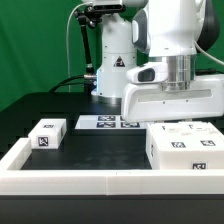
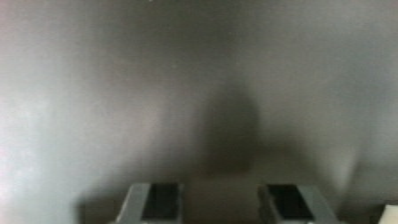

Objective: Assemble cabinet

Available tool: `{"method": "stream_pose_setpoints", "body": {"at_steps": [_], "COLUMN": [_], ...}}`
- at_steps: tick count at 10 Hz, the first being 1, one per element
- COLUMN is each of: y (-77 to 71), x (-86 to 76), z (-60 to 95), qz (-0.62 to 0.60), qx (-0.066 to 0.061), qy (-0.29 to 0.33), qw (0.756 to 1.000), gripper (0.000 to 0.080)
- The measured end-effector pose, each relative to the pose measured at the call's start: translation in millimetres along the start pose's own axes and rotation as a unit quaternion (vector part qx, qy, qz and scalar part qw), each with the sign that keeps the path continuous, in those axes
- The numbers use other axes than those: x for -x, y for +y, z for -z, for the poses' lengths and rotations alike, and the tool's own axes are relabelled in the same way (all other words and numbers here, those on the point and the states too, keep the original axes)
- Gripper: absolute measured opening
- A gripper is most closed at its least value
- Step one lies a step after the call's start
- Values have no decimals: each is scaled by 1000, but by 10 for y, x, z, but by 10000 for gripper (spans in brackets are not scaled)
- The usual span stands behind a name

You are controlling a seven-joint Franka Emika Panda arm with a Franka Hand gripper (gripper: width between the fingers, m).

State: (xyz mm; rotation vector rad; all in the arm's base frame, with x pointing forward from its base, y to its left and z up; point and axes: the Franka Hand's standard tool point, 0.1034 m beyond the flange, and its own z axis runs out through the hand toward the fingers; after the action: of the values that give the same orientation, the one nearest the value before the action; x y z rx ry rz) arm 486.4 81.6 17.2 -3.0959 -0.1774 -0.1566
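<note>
One black table [image 1: 100, 150], green backdrop [image 1: 35, 40], cabinet parts [image 1: 185, 145]

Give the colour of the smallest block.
The smallest block is white with black-and-white tags; exterior view shows it best.

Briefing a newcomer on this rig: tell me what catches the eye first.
The gripper hangs at the top of a large white cabinet box at the exterior view's right. A tagged white block sits nearer the camera, and a smaller block at that view's left. The wrist view is a grey blur.
</note>
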Motion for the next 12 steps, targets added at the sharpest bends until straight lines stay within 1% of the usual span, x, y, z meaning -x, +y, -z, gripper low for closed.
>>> {"method": "stream_pose_setpoints", "body": {"at_steps": [1, 2, 4, 5, 9, 10, 12], "y": [-32, -30, -30, -13, -9, -4, -5], "x": [24, 35, -9, -28, -14, -20, -47], "z": [52, 117, 321, 386, 369, 408, 587], "qz": [6, 15, 16, 15, 14, 14, 16], "qx": [0, 0, 1, 1, 1, 2, 2], "qy": [3, 0, -8, -12, -14, -16, -22], "qw": [1000, 1000, 1000, 1000, 1000, 1000, 1000], "gripper": [202, 202, 202, 202, 202, 202, 202]}}
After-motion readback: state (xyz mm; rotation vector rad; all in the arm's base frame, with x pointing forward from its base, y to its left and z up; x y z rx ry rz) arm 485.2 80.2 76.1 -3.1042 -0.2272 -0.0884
